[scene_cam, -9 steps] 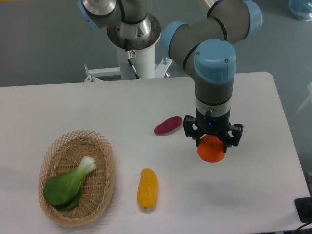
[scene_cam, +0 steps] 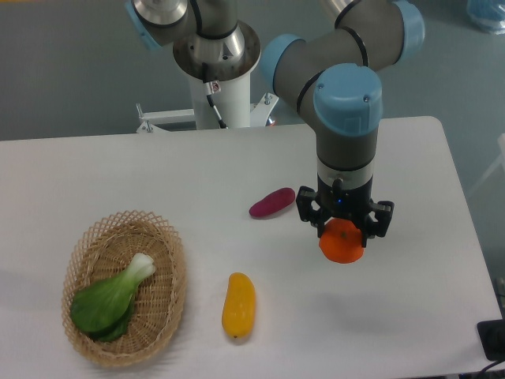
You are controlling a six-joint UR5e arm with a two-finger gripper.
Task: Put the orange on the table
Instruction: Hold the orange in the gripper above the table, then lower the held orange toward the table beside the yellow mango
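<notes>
The orange (scene_cam: 342,244) is a small round bright-orange fruit held between the fingers of my gripper (scene_cam: 344,229), which points straight down over the right-centre of the white table (scene_cam: 410,316). The gripper is shut on the orange. The orange's top shows between the black fingers. Its shadow lies on the table below and to the right, so it seems to hang well above the surface.
A purple sweet potato (scene_cam: 271,202) lies just left of the gripper. A yellow-orange mango-like fruit (scene_cam: 238,305) lies at the front centre. A wicker basket (scene_cam: 125,285) with a green bok choy (scene_cam: 110,299) stands at the front left. The table's right edge is near.
</notes>
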